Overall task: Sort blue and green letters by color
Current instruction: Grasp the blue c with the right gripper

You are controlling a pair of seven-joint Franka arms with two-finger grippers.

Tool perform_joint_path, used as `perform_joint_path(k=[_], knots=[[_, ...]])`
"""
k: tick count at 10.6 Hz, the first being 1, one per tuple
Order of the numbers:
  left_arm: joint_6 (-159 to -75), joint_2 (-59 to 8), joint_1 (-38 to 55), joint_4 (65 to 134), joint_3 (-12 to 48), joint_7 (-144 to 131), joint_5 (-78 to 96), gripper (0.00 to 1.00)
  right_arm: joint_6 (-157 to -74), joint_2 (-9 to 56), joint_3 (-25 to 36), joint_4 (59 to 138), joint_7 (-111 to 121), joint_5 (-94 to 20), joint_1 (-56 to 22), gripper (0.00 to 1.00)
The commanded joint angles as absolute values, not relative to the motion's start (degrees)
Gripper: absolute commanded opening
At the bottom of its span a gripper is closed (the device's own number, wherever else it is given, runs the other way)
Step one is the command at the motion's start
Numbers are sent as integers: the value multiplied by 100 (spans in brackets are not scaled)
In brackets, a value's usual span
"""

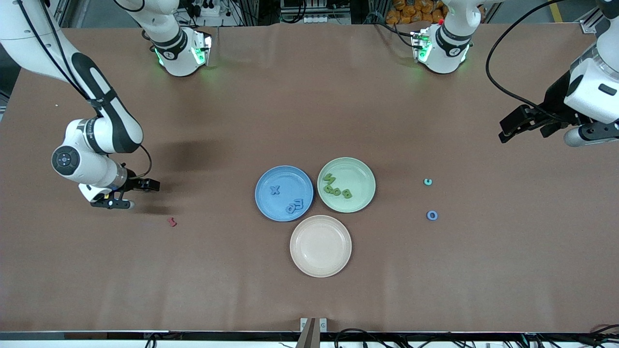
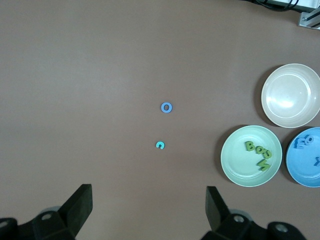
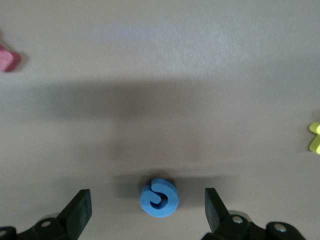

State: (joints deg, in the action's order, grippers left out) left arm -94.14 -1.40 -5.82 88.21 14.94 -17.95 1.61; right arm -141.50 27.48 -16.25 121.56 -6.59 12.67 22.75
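A blue letter point(image 3: 158, 198), curled in shape, lies on the table between the open fingers of my right gripper point(image 3: 146, 200), which touch nothing. In the front view that gripper point(image 1: 128, 193) hangs low at the right arm's end of the table and hides the letter. The blue plate point(image 1: 271, 208) holds an X point(image 1: 275, 190) and two more blue letters point(image 1: 295, 206). The green plate point(image 1: 360, 171) holds several green letters point(image 1: 336, 186). A blue O point(image 1: 432, 215) and a small teal-green letter point(image 1: 427, 182) lie loose toward the left arm's end. My left gripper point(image 1: 524, 128) waits open, high over that end.
A beige plate point(image 1: 320, 246) stands nearer the front camera than the other two plates. A small red letter point(image 1: 172, 222) lies near my right gripper, and a yellow piece point(image 3: 315, 137) lies beside the blue letter.
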Motion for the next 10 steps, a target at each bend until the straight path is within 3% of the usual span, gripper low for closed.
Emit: perform_joint_path(k=[1,4,5,6,7,10], knots=[[-9360,-105,-712,8877,1503,-1617,211,100,-14194,2566,-1731,12480,-554,1345,2478,100],[-9404,-176,-765,8859,1494,-1608,185,100,-14194,2566,-1731,12489,-554,1345,2496,100],[-9404,-193,-765,8859,1494,-1608,176,100,-14194,2575,-1731,12489,-554,1345,2513,82],[-9404,-211,-765,8859,1494,-1600,158,100,-14203,2593,-1731,12489,-580,1319,2557,19],[-9404,-220,-756,8859,1494,-1574,54,100,-14203,2593,-1731,12481,-589,1310,2558,0],[-9404,-290,-738,8859,1494,-1564,9,100,-14256,2654,-1740,12472,-624,1310,2540,0]])
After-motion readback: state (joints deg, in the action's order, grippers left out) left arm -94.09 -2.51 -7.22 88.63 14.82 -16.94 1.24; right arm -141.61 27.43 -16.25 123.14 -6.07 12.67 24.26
